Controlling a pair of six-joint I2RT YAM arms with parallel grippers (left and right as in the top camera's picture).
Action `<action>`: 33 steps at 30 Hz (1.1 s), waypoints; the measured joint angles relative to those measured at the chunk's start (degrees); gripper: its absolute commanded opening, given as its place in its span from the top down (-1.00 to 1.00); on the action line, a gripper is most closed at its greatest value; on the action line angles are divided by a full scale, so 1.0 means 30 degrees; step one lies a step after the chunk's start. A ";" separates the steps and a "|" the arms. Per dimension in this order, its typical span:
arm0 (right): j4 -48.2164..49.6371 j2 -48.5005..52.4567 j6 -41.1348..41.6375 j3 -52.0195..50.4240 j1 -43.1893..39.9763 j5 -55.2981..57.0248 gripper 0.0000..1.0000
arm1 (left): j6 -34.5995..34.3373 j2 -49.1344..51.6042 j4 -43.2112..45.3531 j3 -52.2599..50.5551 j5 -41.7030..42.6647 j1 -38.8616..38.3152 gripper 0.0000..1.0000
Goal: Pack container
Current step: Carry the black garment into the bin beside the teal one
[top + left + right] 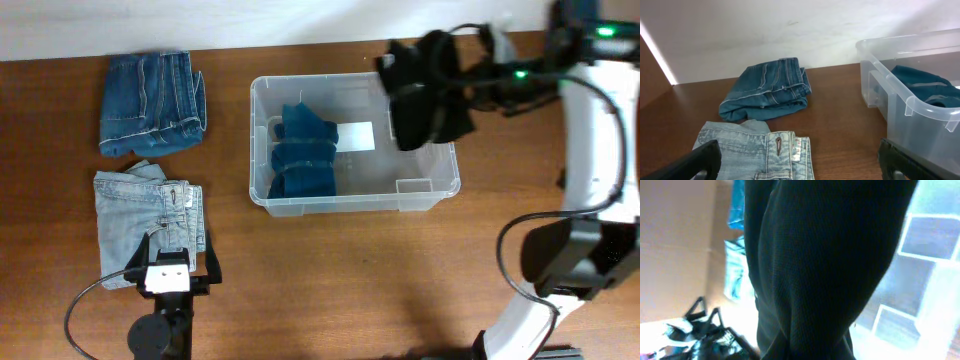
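1. The bin (350,203) sits mid-table, with a folded blue cloth (303,150) in its left half.
2. My right pincer (466,62) pinches a black cloth (430,95) that hangs over the bin's right end.
3. My left pincer (180,258) is spread wide, low over light jeans (150,205) at the table's left.

At the right jaws, the black garment (430,95) is matt cloth of fine knit; the container (440,190) below is clear glossy plastic. Ahead of the left jaws, pale jeans (140,205) and darker jeans (150,100) are matt denim on a smooth wood-grain bench (350,270).
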 measured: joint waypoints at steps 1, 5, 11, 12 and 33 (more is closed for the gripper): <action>0.0423 0.0066 0.0546 0.0000 0.0503 0.0561 0.92 | 0.0007 0.0000 0.0000 0.0000 0.0000 0.0000 -0.99; 0.1836 0.0488 0.3016 0.0000 0.2827 0.3228 0.92 | 0.0007 0.0000 0.0000 0.0000 0.0000 0.0000 -0.99; 0.2783 0.1115 0.6484 0.0000 0.5268 0.7322 0.92 | 0.0007 0.0000 0.0000 0.0000 0.0000 0.0000 -0.98; 0.2885 0.1217 0.6761 0.0000 0.5523 0.7672 0.92 | 0.0007 0.0000 0.0000 0.0000 0.0000 0.0000 -0.98; 0.2994 0.4262 0.9340 -0.0146 0.6870 0.9435 0.92 | 0.0007 0.0000 0.0000 0.0000 -0.0007 0.0000 -0.98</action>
